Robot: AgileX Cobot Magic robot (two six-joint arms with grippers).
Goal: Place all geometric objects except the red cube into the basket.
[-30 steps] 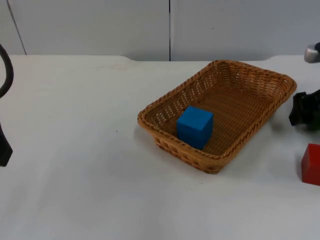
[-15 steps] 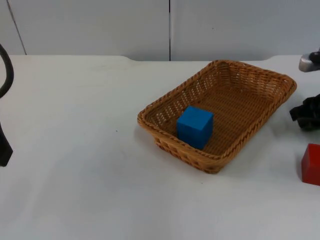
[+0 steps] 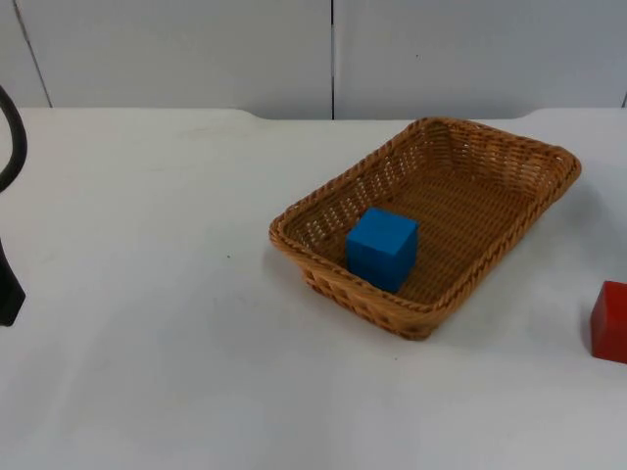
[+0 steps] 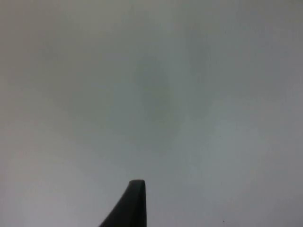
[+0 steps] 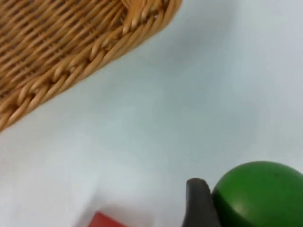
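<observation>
A brown wicker basket stands right of the table's middle, and a blue cube sits inside it near its front corner. The red cube lies on the table at the right edge, also seen as a red corner in the right wrist view. My right gripper is shut on a green ball, held above the bare table to the right of the basket and the red cube. My left gripper waits over bare table at the far left.
The left arm stands at the left edge of the table. The grey partition wall closes off the back. White table surface spreads out left of the basket.
The right gripper has slid off to the right and out of the top view. Basket, blue cube and red cube have stayed put.
</observation>
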